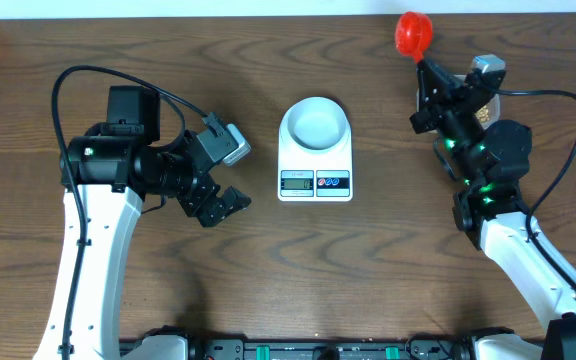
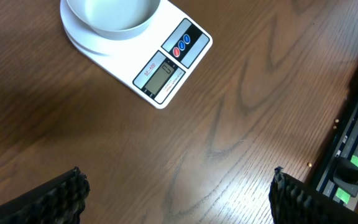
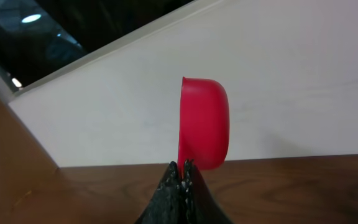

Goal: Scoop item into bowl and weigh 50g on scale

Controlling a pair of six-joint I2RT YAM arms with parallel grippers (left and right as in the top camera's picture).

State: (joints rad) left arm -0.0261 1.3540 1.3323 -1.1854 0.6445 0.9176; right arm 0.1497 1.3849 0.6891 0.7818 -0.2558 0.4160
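**Bowl on the scale, nothing weighed yet**

At the left, the left gripper [image 1: 225, 207] hangs over the brown wooden tabletop [image 1: 368, 260] with its fingers spread wide and nothing between them. In the middle sits the small white rectangular digital scale [image 1: 315, 168]. The small round pale blue-white bowl [image 1: 315, 124] rests on its platform and looks bare inside in both the overhead and left wrist views. The display shows 0. At the right, the right gripper [image 1: 424, 68] is pressed together on the handle of a red plastic scoop [image 1: 413, 33], lifted near the far edge and turned on its side. Whether it carries anything cannot be told. The small round tan-yellow beans [image 1: 484, 112] show only as a speckled patch behind that arm, mostly hidden. Judging by this, the setup is done, while scooping, pouring and weighing are all left
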